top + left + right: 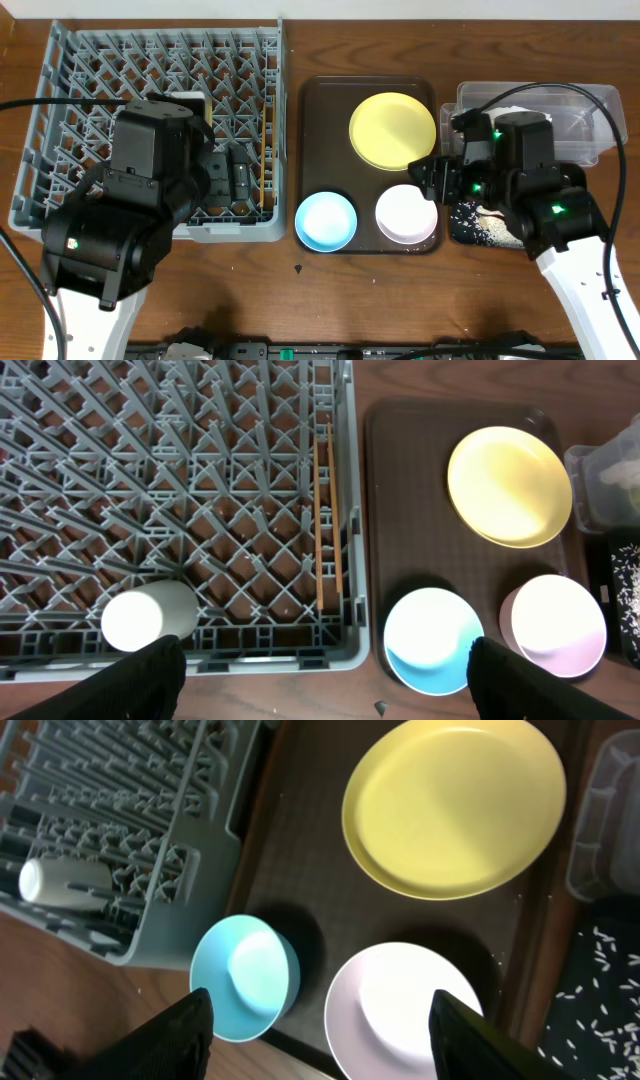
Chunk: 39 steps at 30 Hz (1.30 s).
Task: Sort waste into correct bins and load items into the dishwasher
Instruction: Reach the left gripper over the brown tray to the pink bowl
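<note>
The grey dish rack (pixel 160 60) fills the far left corner of the tabletop, but the left arm covers its near left part in the overhead view. From the left wrist, the left gripper (pixel 325 650) hangs over the rack's near edge. Only the dark tips of its fingers (pixel 140 680) show, cut off at the bottom of the view, spread wide with nothing between them.

The chopsticks (pixel 322 520) lie side by side in the rack along its right wall. A white cup (pixel 150 617) lies on its side near the rack's near edge.

The brown serving tray (pixel 325 130) sits mid-table. On it are the yellow plate (pixel 392 130) at the far right corner, the blue bowl (pixel 326 220) at the near left and the white bowl (pixel 405 215) at the near right.

The right gripper (pixel 320 1000) hovers above the right side of the serving tray, its fingers parted and gripping nothing.

The clear tub (pixel 590 100) stands at the table's far right, its near side hidden by the right arm. Something whitish lies inside it (too blurred through the plastic to name). Just in front of it, the black tray (pixel 458 232) is largely covered by the arm, and the visible strip carries scattered rice scraps (pixel 600 1020).
</note>
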Each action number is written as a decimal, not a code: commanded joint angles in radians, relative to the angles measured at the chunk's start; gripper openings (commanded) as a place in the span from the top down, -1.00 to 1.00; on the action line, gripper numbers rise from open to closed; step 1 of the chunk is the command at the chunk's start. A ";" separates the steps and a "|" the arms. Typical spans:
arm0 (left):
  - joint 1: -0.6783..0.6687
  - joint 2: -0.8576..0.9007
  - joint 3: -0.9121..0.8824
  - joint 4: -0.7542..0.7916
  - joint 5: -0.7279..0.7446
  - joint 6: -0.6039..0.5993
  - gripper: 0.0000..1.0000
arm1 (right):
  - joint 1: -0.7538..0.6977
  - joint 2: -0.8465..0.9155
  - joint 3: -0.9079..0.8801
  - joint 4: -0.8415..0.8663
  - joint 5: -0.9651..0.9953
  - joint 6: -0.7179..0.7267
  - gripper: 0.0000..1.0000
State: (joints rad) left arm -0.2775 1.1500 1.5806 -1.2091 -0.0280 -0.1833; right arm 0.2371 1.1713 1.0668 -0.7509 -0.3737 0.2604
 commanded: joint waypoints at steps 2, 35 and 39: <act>0.002 0.005 0.006 0.044 0.099 0.001 -0.89 | 0.008 0.000 0.005 0.001 0.017 -0.025 -0.35; -0.494 0.912 -0.004 0.369 0.191 0.089 -0.25 | -0.406 0.000 0.005 -0.130 0.070 0.083 -0.41; -0.497 0.960 -0.004 0.415 0.191 0.089 -0.06 | -0.406 0.000 0.005 -0.130 0.064 0.084 -0.41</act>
State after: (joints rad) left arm -0.7845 2.0899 1.5787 -0.8139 0.2127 -0.0978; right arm -0.1627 1.1713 1.0668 -0.8818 -0.2962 0.3332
